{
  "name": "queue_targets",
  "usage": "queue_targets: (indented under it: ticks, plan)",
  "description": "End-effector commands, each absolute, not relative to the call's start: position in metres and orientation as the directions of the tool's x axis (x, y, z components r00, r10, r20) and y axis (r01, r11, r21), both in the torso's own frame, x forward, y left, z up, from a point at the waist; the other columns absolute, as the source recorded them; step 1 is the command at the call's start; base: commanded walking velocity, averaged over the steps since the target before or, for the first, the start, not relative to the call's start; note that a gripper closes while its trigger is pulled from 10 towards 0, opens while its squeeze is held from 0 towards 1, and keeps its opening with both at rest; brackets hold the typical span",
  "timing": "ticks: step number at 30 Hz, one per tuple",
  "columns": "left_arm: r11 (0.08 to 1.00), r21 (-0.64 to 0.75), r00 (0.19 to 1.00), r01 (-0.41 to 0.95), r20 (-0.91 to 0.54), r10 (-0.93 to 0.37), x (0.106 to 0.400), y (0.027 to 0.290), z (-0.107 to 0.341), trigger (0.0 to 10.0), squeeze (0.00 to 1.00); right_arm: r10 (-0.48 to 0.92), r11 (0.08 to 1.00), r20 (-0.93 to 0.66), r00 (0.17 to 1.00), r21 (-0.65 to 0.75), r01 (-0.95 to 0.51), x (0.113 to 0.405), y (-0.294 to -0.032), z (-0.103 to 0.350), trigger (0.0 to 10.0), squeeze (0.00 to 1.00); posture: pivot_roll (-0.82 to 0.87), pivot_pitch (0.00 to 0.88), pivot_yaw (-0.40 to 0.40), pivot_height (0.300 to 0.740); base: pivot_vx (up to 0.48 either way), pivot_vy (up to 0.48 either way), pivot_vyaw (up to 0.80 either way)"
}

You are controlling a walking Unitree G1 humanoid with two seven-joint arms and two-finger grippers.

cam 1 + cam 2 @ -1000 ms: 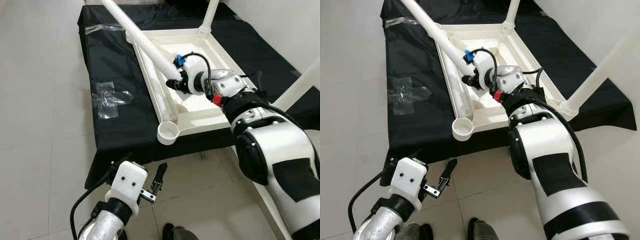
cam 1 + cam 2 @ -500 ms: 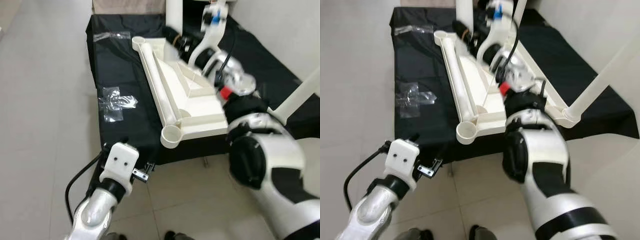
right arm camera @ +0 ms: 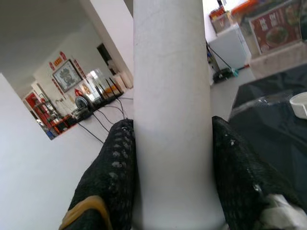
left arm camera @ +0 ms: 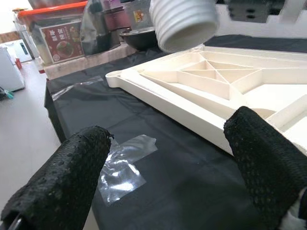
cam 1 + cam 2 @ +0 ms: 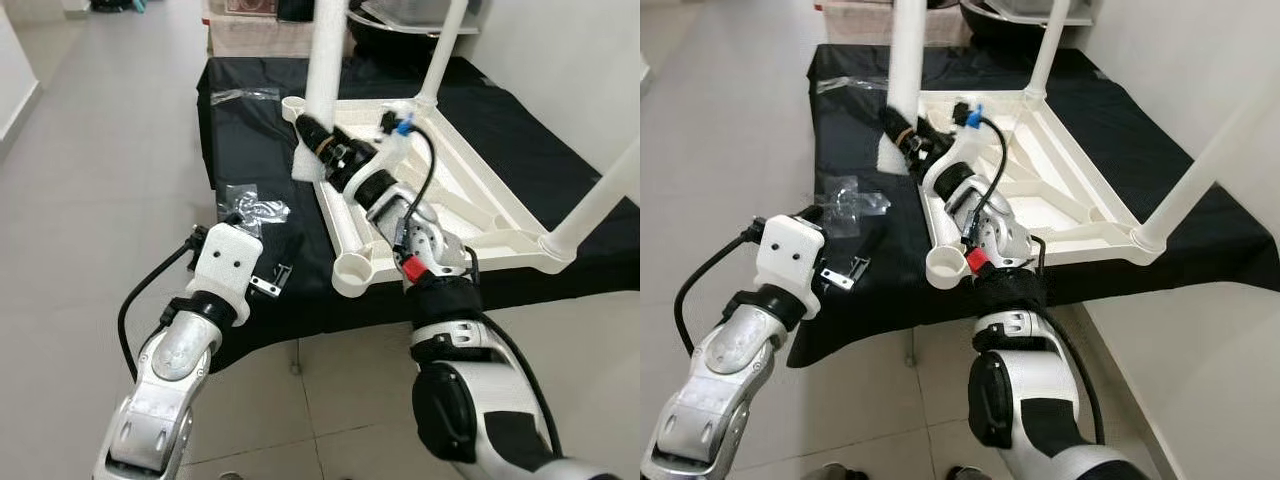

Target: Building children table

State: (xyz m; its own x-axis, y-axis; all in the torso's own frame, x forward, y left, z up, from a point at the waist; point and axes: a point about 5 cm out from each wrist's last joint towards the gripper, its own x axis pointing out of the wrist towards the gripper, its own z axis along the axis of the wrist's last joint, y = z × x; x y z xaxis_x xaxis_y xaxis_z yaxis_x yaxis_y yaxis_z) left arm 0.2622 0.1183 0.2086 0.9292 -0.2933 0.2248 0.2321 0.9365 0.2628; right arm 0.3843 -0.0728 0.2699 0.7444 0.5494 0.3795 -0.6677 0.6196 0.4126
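You get bright, even indoor light in both head views, with soft shadows only; the black cloth (image 5: 250,120) reads deep and flat, and the floor tiles (image 5: 90,200) carry a mild sheen at the left of the frame. The white table leg (image 5: 905,60) is near washed out at the top edge. Both head views are sharp, with slight wide-angle stretch at the corners. In the left wrist view the 2 black fingers (image 4: 62,177) are fairly sharp, and the clear plastic wrap (image 4: 124,165) glints faintly.
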Motion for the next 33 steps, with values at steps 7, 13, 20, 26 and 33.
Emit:
queue_targets:
  ticks: [7,13,20,26,33]
  plan:
    - [0.932,0.249,0.927,0.264,0.201,-0.316,0.268,0.117,0.205,10.0,0.0,0.598,0.536,0.416,0.685,0.427,-0.728,0.366,-0.06,0.268,0.0,0.0,0.09,0.068,-0.068,0.74,0.0,0.0,0.0]
    - [0.931,0.247,0.924,0.268,0.207,-0.32,0.274,0.116,0.206,10.0,0.0,0.61,0.521,0.416,0.674,0.43,-0.737,0.358,-0.054,0.266,0.0,0.0,0.1,0.074,-0.07,0.74,0.0,0.0,0.0]
    - [0.931,0.253,0.921,0.263,0.221,-0.321,0.282,0.115,0.208,10.0,0.0,0.623,0.497,0.41,0.666,0.451,-0.742,0.344,-0.048,0.261,0.0,0.0,0.09,0.078,-0.07,0.74,0.0,0.0,0.0]
    - [0.934,0.276,0.923,0.225,0.247,-0.295,0.287,0.12,0.212,10.0,0.0,0.64,0.484,0.392,0.661,0.463,-0.743,0.335,-0.046,0.255,0.0,0.0,0.09,0.079,-0.068,0.74,0.0,0.0,0.0]
    - [0.924,0.283,0.904,0.258,0.266,-0.334,0.289,0.116,0.218,10.0,0.0,0.643,0.487,0.366,0.673,0.483,-0.727,0.329,-0.046,0.249,0.0,0.0,0.09,0.086,-0.069,0.74,0.0,0.0,0.0]
